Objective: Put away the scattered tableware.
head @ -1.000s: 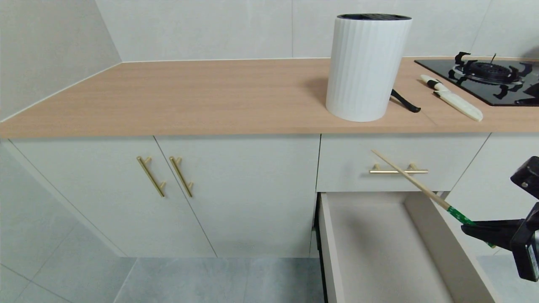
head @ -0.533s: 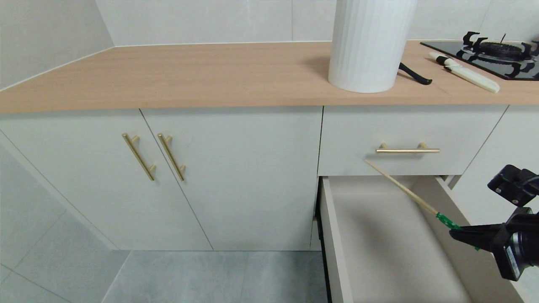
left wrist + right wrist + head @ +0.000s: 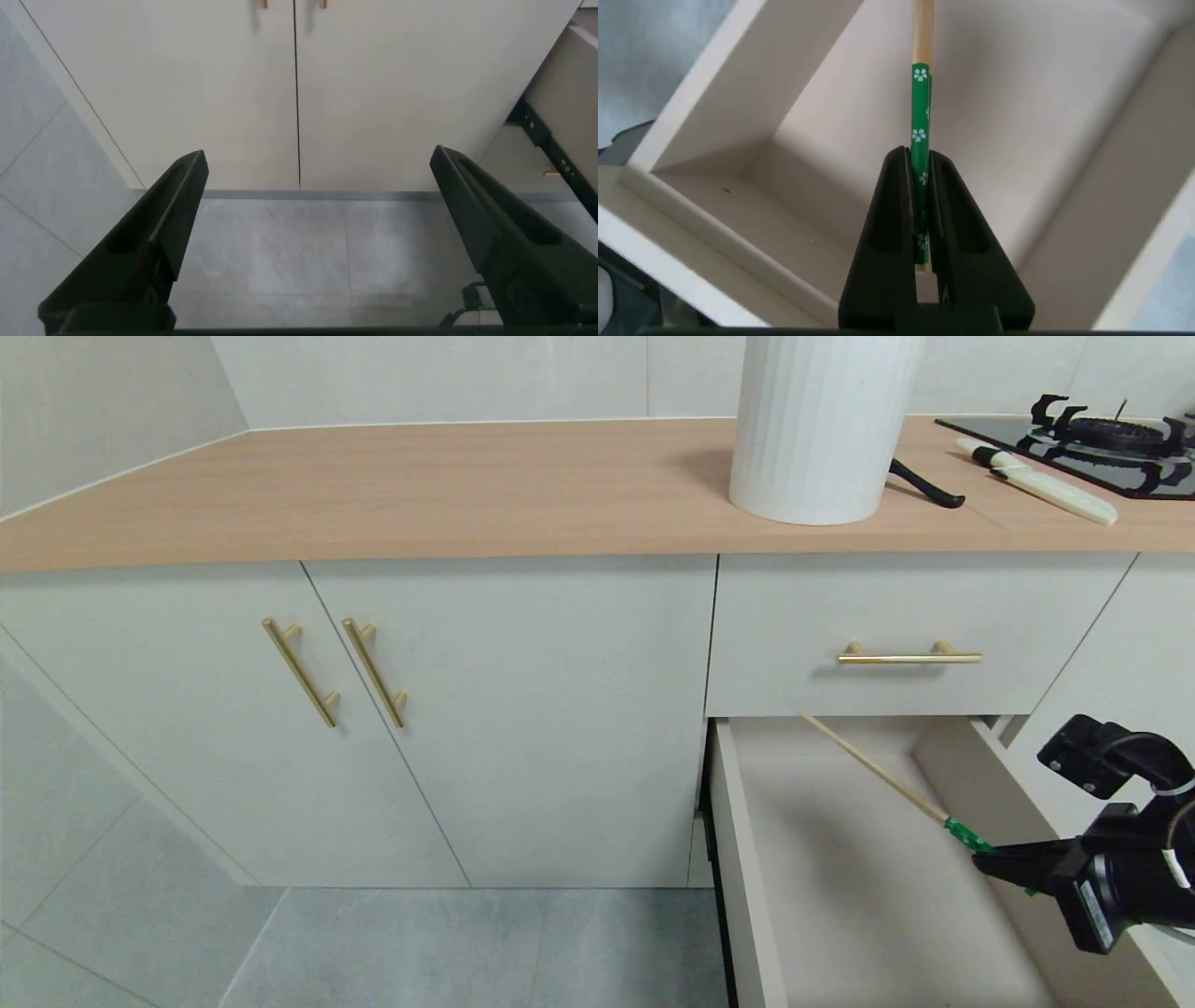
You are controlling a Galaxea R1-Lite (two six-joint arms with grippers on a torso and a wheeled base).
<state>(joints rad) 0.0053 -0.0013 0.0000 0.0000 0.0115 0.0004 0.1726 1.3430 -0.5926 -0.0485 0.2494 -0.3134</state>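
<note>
- The surface point(image 3: 420, 495) runs across the upper part of the head view; tableware is seen lying on it at the upper right, so the task is judged to be far from finished.
- The open drawer point(image 3: 738, 859) is seen at the lower right of the head view, below a closed drawer; its floor is bare apart from a small speck at the bottom edge that cannot be identified, so almost nothing is judged to have been stowed there.
- A white ribbed holder point(image 3: 812, 429) stands upright on the surface at the upper right.
- The left end effector point(image 3: 318, 166) is spread wide and grasps nothing; it hangs over the floor in front of the cabinet doors.
- The right end effector point(image 3: 1004, 868) is clenched on a chopstick at the lower right, above the drawer.
- A white knife point(image 3: 1036, 490) lies flat near the stove, not yet put away.
- The chopstick point(image 3: 887, 779) is gripped by its green end, and its bare tip slants up towards the back of the drawer; it has not been released.
- A black handle point(image 3: 924, 485) juts out from behind the holder, also left to be stowed.
</note>
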